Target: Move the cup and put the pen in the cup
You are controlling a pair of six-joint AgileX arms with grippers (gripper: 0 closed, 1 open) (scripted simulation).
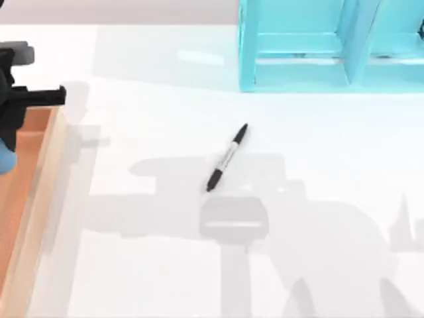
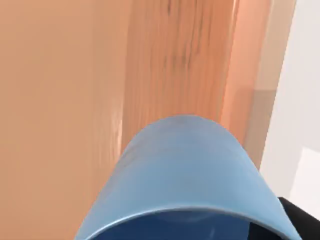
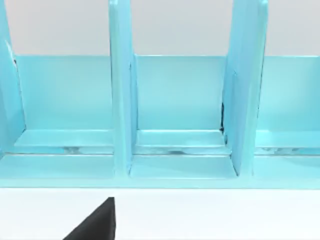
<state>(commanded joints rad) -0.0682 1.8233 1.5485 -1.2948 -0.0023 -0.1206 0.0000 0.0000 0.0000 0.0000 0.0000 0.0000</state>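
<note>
My left pincer (image 1: 10, 126) sits at the far left over the wooden tray (image 1: 33, 172), clenched on the blue cup (image 2: 185, 175). The pen (image 1: 226, 158) lies diagonally mid-surface, well apart from it, nothing between. Turquoise shelf unit (image 1: 318, 46) stands at the back right on the white surface (image 1: 146, 265).

The pen (image 1: 226, 158) has small print on its barrel, too small to read.

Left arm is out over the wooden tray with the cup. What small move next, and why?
Probably carry the small blue cup from the orange wooden tray toward the table's middle, since the black-capped marker pen lies there and the left gripper is at the far left edge.
</note>
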